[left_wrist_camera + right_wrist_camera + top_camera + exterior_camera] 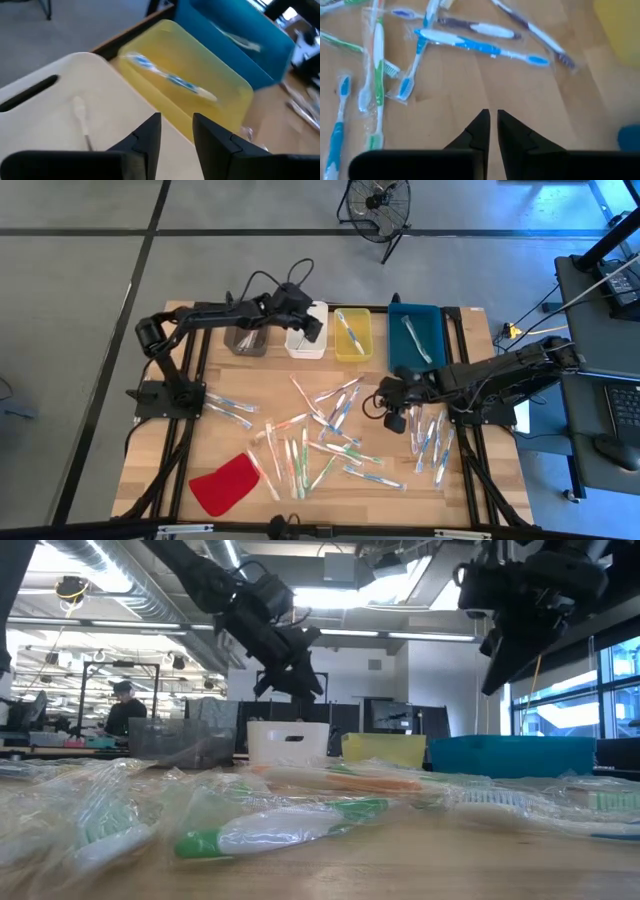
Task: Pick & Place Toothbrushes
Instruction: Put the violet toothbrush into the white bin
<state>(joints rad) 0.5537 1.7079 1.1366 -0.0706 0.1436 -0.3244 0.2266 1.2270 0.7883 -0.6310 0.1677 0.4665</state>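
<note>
My right end effector (pixel 493 131) hangs empty over bare wood, its tips nearly touching. Wrapped toothbrushes (pixel 330 442) lie scattered just beyond it across the desk (pixel 150 480), several blurred and unreadable in the low view. My left end effector (pixel 176 135) hovers above the white bin (pixel 307 330), fingers slightly apart, holding nothing; one brush lies inside. One more lies in the yellow bin (pixel 352 333), another in the blue bin (pixel 415 335). The grey bin (pixel 247 341) is partly hidden by my arm.
</note>
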